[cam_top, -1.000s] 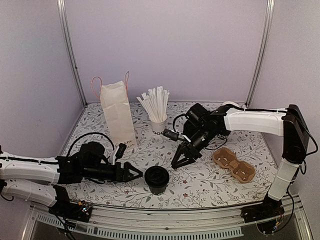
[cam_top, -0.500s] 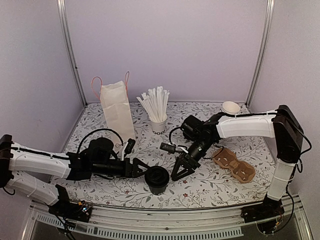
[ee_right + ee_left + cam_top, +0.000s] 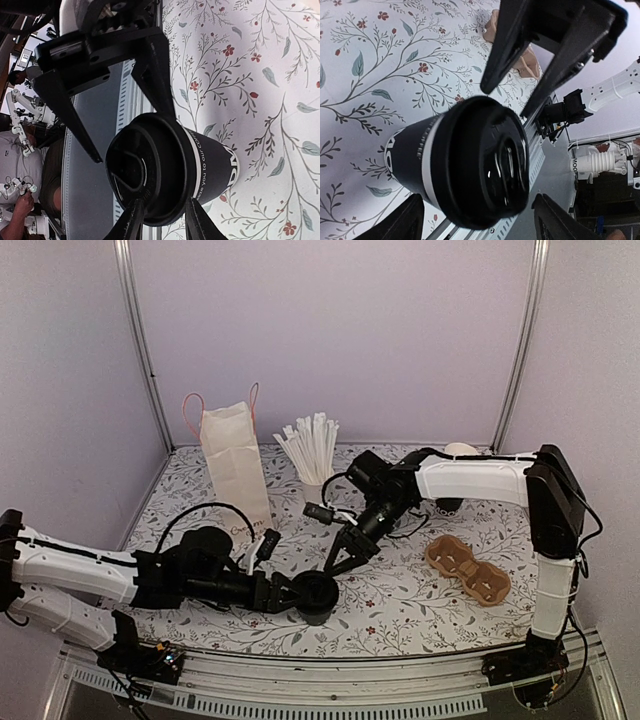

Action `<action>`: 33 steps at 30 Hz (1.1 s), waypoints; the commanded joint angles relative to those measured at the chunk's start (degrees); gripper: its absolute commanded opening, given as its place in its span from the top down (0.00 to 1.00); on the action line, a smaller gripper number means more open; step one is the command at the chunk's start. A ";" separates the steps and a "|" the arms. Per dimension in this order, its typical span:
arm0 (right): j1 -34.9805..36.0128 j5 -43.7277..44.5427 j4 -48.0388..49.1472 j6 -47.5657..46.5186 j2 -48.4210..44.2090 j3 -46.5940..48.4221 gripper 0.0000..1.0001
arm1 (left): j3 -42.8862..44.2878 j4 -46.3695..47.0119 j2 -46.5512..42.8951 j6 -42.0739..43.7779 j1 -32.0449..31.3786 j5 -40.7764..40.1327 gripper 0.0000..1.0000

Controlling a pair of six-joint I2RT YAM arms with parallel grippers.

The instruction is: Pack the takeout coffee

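Between the left gripper's (image 3: 298,593) jaws, seemingly, stands the takeout coffee (image 3: 318,590).

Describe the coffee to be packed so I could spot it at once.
On the flowered table, look near the front edge, just left of centre. The coffee stands there: a black cup with a black lid, unlike the white cup of straws at the back.

Setup's basically a little booth: a table (image 3: 400,610) with a floral-print cover, a plain lilac back wall (image 3: 340,330) behind it, metal posts (image 3: 140,350) at its far corners and an aluminium rail (image 3: 330,675) along its near edge. Soft, even light.
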 commanded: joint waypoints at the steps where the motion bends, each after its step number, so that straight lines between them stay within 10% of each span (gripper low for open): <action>1: -2.34 1.31 -0.68 1.06 2.87 3.32 0.69 | 0.45 -3.59 -3.07 -1.36 -1.51 -3.29 0.22; 33: -4.50 -7.27 1.82 -1.15 -3.52 -8.23 0.69 | 5.10 1.41 5.53 2.64 2.25 -5.03 0.24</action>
